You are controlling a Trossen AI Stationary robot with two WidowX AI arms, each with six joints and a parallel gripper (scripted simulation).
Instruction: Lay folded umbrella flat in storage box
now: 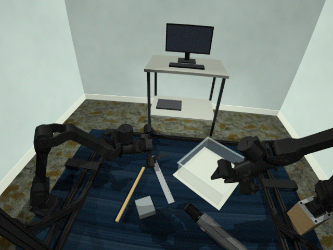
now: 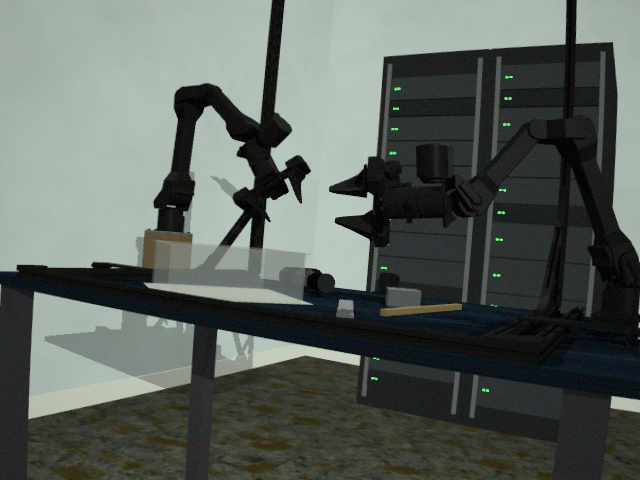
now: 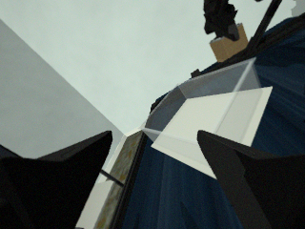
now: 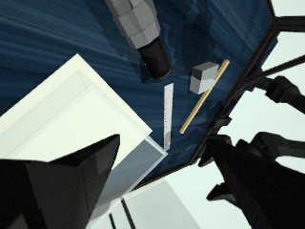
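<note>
The folded umbrella (image 1: 212, 228), grey with a black handle end, lies flat on the blue mat at the front, outside the box; it also shows in the right wrist view (image 4: 143, 33) and in the exterior view (image 2: 310, 279). The clear storage box (image 1: 209, 172) (image 2: 227, 273) (image 3: 214, 119) (image 4: 71, 129) with a white bottom stands empty at the right. My right gripper (image 1: 217, 173) (image 2: 279, 198) (image 4: 165, 140) is open and empty in the air above the box. My left gripper (image 1: 155, 158) (image 2: 356, 204) (image 3: 154, 135) is open and empty, high above the mat, facing the box.
A wooden stick (image 1: 130, 194), a grey cube (image 1: 145, 206) and a metal ruler (image 1: 164, 183) lie on the mat between the left arm and the box. The right arm's tan base block (image 1: 304, 217) stands at the front right. A black frame rails the mat.
</note>
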